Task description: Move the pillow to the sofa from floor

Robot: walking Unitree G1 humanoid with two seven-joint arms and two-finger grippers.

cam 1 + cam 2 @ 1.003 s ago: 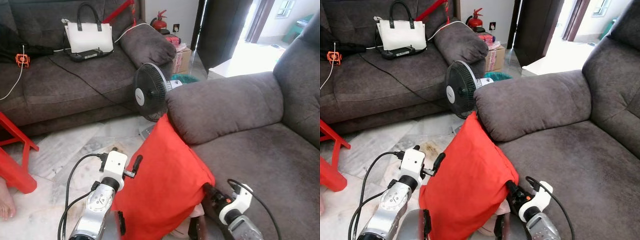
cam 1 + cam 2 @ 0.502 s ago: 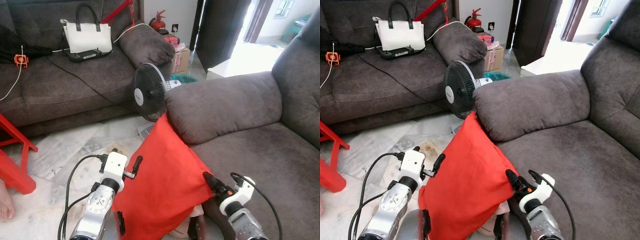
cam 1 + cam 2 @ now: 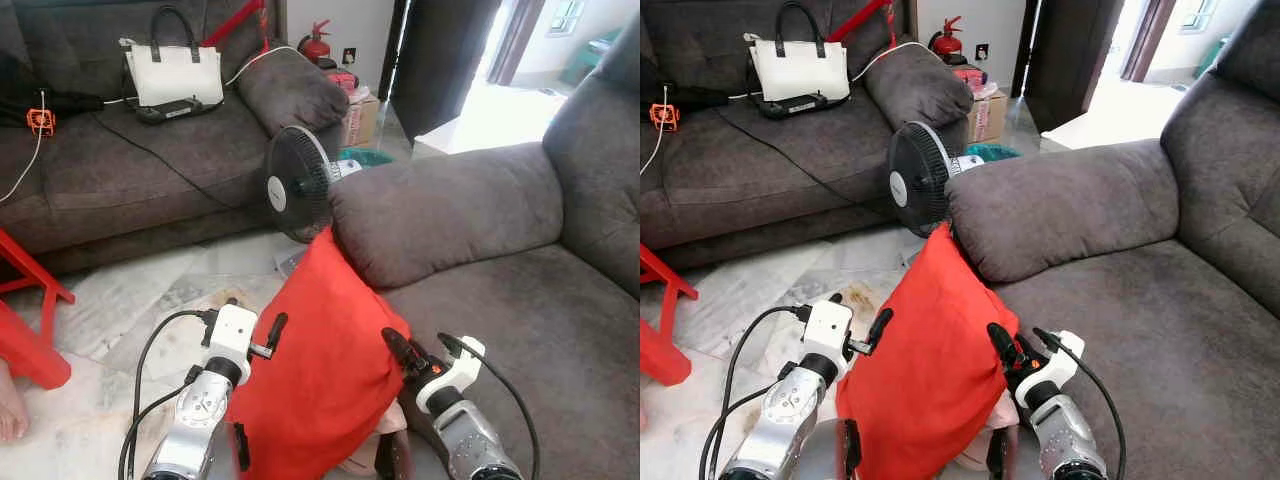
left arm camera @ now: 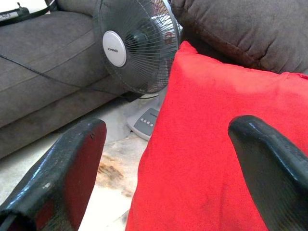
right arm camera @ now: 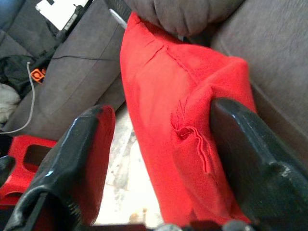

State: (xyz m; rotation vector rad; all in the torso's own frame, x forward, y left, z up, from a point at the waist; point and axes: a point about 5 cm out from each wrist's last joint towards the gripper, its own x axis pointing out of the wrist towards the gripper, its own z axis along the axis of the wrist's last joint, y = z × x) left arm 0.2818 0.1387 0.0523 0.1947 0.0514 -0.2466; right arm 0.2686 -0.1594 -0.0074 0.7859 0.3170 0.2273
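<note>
Pillow [image 3: 325, 350]: red, square, standing on edge on the floor [image 3: 130, 300], top corner leaning against the front of the sofa [image 3: 500, 290] armrest, just in front of a black fan [image 3: 297, 184]. Lower edge hidden behind the arms.

Left gripper [image 3: 272, 330] beside the pillow's left edge, fingers spread wide apart, one finger out over the floor side and one over the red face in the left wrist view; no clamp yet. Right gripper [image 3: 415, 350] at the pillow's right edge near the sofa seat front, fingers likewise apart, straddling a puckered corner seam [image 5: 190, 132]; touching the cloth, by the look of it, but not squeezing.

Judged soft, light and very compliant: cover loose and wrinkled, bound to sag and fold if pinched at one corner only. Not fragile, not slippery; fabric should give good friction. Best taken at both side edges at about mid-height, closing deep enough to catch filling and not just cover, then lifted evenly. A single corner pinch likely to let it droop and drag on the seat front. Fan close behind; worth avoiding a swing that way.
</note>
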